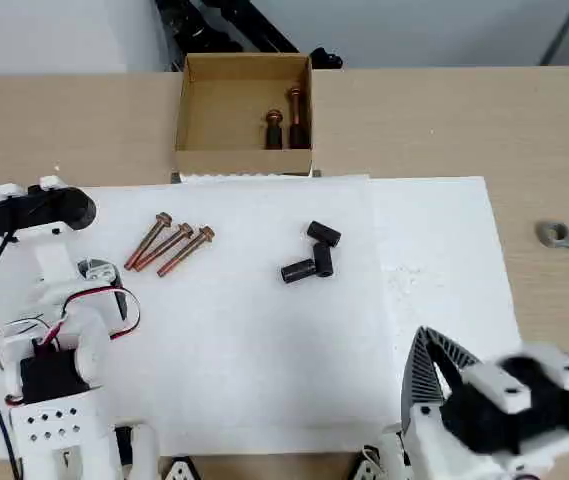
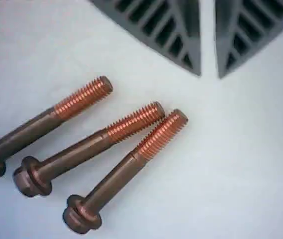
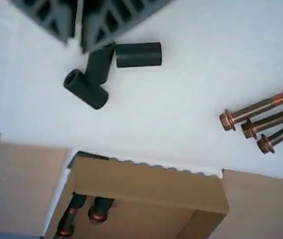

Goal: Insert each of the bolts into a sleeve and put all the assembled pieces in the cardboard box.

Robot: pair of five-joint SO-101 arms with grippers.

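1. 3 bolts (image 1: 169, 243) lie fanned on the white sheet (image 1: 264, 380), with 3 sleeves (image 1: 312, 255) clustered at their 3 o'clock. I judge they sit apart because none is mated yet.
2. 2 assembled pieces (image 1: 286, 120) rest in the cardboard box (image 1: 192, 110), at the sheet's 12 o'clock: finished work.
3. My left gripper (image 2: 208, 72) hangs near the bolts' threaded ends, jaws slightly apart, empty.
4. My right gripper (image 3: 77, 40) sits at the sleeves' 5 o'clock, jaws practically together, gripping nothing.

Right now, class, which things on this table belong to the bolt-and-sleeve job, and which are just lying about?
Job: three bolts; three black sleeves; cardboard box; two assembled pieces inside it.
Lying about: metal tool on the bare table, right of the white sheet.
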